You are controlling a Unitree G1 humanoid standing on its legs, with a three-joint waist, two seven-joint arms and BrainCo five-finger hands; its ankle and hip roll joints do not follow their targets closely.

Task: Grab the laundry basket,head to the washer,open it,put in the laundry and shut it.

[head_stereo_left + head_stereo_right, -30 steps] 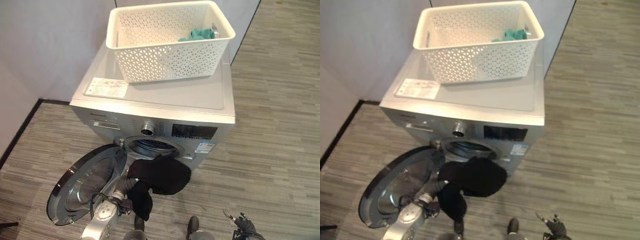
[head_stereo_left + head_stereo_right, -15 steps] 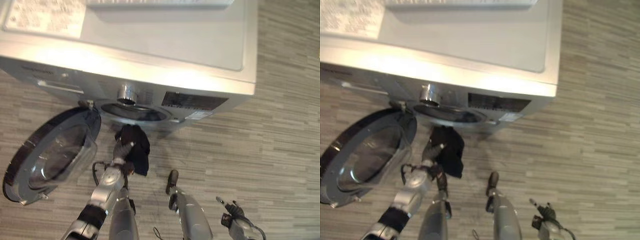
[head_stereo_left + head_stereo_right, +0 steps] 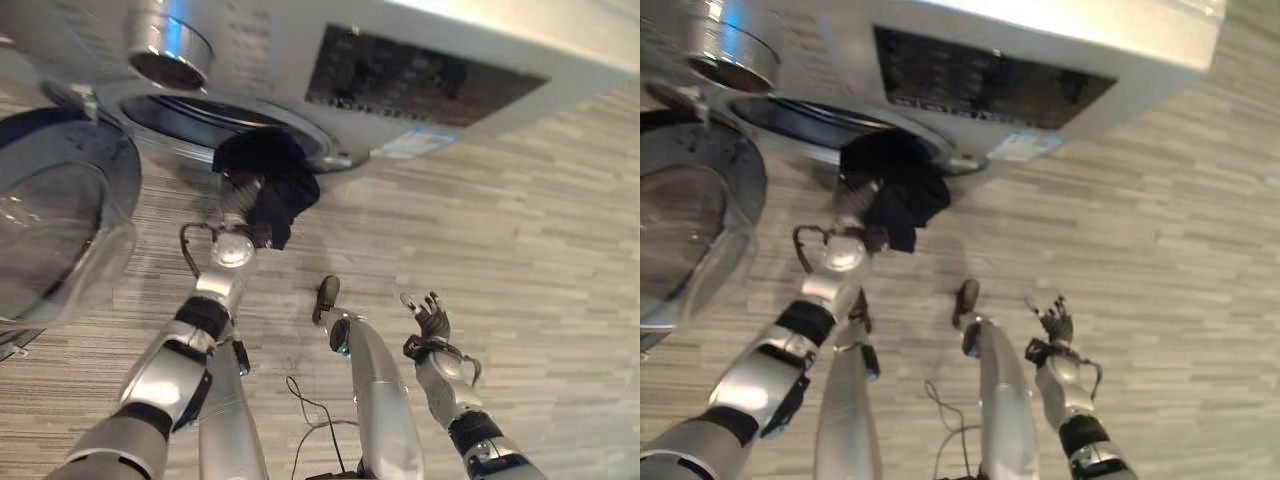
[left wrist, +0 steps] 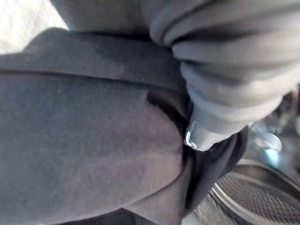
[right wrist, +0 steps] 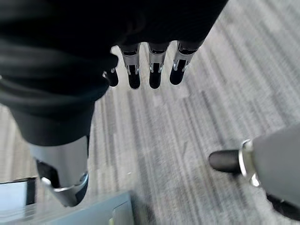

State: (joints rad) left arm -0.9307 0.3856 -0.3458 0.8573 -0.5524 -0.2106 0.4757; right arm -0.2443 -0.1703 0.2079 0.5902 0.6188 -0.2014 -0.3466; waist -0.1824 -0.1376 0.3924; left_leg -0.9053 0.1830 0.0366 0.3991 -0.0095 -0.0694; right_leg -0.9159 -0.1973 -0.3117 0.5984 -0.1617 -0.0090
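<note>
A black garment (image 3: 268,180) hangs at the lower rim of the washer's round opening (image 3: 185,112). My left hand (image 3: 238,200) reaches up from below and is shut on it, with folds draped over the hand. In the left wrist view the dark cloth (image 4: 84,136) lies right against the hand, and the perforated drum (image 4: 255,201) shows just past it. My right hand (image 3: 430,318) hovers low over the floor to the right, well away from the washer. It is open, its fingers (image 5: 157,65) straight and holding nothing.
The washer's round glass door (image 3: 50,225) stands swung open to the left of the opening. Above the opening are a silver knob (image 3: 165,50) and a dark control panel (image 3: 420,75). Grey striped floor (image 3: 540,230) spreads to the right.
The camera has dipped and closed in on the washer's front, so the top and basket are out of view. My left hand has moved down and holds the black garment at the opening.
</note>
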